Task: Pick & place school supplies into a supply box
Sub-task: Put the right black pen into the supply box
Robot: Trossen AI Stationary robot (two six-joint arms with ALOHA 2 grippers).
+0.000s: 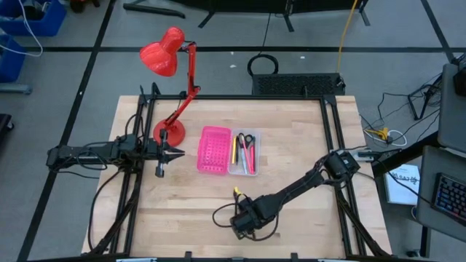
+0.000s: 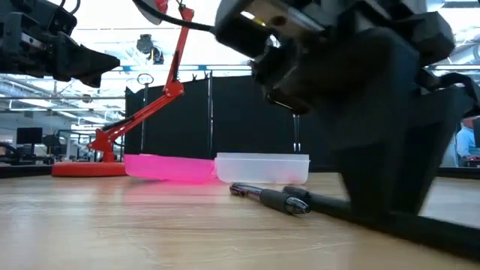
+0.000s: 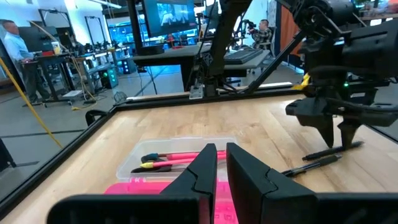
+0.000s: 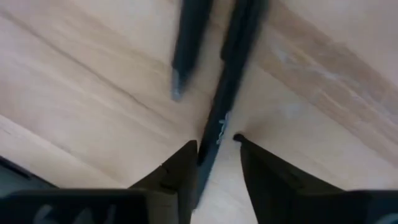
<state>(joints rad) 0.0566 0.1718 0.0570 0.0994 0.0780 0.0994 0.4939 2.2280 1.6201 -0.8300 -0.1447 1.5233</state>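
Note:
Two black pens (image 4: 227, 93) (image 4: 186, 43) lie side by side on the wooden table near its front edge. My right gripper (image 4: 217, 146) points down over them, open, with one finger on each side of one pen (image 3: 333, 149). The other pen (image 3: 310, 165) lies just beside it. The clear supply box (image 1: 231, 171) sits at the table's middle and holds scissors (image 1: 247, 140) and pink and yellow pens (image 1: 237, 153). My left gripper (image 1: 164, 154) waits level at the left, its fingers close together on nothing. My right gripper comes at the black pen (image 4: 214, 134) from above with its fingers across the shaft. One fingertip (image 4: 189, 155) stands right against the pen's side; whether it touches, I cannot tell. The pen lies flat on the table.
A pink perforated tray (image 1: 213, 151) lies against the box's left side. A red desk lamp (image 1: 171, 131) stands at the back left, its head (image 1: 162, 57) beyond the table's far edge. Bare wood stretches to the left and right of the pens.

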